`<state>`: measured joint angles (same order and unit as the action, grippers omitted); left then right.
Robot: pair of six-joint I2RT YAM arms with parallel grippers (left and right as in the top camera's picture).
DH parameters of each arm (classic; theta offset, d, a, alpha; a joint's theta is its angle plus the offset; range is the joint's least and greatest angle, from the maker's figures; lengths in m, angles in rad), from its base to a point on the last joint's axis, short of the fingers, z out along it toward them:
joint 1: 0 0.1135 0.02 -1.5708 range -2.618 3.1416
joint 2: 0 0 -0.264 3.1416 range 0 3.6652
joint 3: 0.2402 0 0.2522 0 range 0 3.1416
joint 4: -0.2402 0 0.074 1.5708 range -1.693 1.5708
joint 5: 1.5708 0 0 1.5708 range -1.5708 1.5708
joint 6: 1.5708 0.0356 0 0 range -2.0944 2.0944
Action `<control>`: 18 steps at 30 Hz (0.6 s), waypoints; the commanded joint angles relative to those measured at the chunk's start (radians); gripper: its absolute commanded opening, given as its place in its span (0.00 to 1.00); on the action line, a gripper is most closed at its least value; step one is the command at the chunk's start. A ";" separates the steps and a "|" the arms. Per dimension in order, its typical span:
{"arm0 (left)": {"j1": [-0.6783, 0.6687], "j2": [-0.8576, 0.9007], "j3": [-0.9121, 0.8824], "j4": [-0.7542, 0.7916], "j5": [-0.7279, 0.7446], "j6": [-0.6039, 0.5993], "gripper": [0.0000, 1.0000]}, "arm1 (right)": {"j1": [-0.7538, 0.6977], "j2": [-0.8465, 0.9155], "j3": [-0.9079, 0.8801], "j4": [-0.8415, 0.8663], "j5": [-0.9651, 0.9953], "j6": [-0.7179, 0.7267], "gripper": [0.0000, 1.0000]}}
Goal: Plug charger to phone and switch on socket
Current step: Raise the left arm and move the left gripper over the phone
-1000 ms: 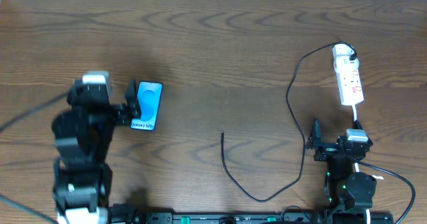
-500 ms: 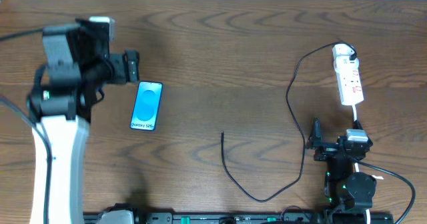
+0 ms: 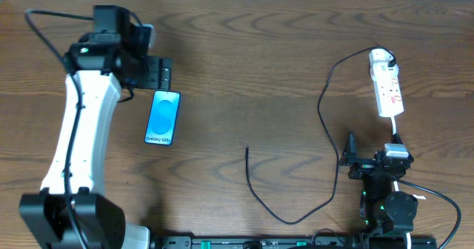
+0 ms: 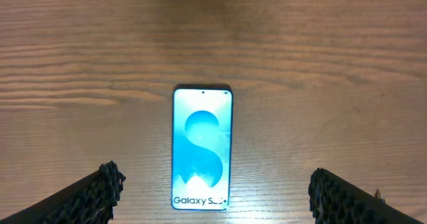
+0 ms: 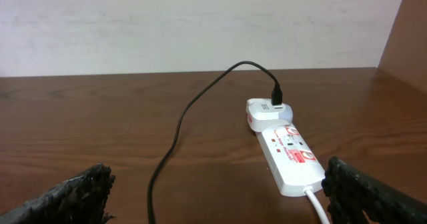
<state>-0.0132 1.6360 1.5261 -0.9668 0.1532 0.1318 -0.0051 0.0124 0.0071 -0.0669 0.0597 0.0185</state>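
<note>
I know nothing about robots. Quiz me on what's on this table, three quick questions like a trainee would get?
1. True or false: the black charger cable is plugged into the phone.
2. What lies nearest the left end effector? A) phone B) power strip C) black charger cable
3. Fill in: the cable's far end joins a white adapter on the ___.

Key: 1 false; 2 A; 3 power strip.
</note>
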 commanded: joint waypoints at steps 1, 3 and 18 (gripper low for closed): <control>-0.017 0.025 0.015 -0.005 -0.035 0.006 0.92 | 0.007 -0.007 -0.002 -0.003 0.001 0.011 0.99; -0.016 0.034 0.015 -0.005 -0.034 0.006 0.91 | 0.007 -0.007 -0.002 -0.003 0.001 0.011 0.99; -0.016 0.042 0.015 -0.001 -0.034 0.005 0.98 | 0.007 -0.007 -0.002 -0.003 0.001 0.011 0.99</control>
<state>-0.0299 1.6684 1.5261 -0.9653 0.1280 0.1352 -0.0051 0.0124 0.0071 -0.0669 0.0593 0.0185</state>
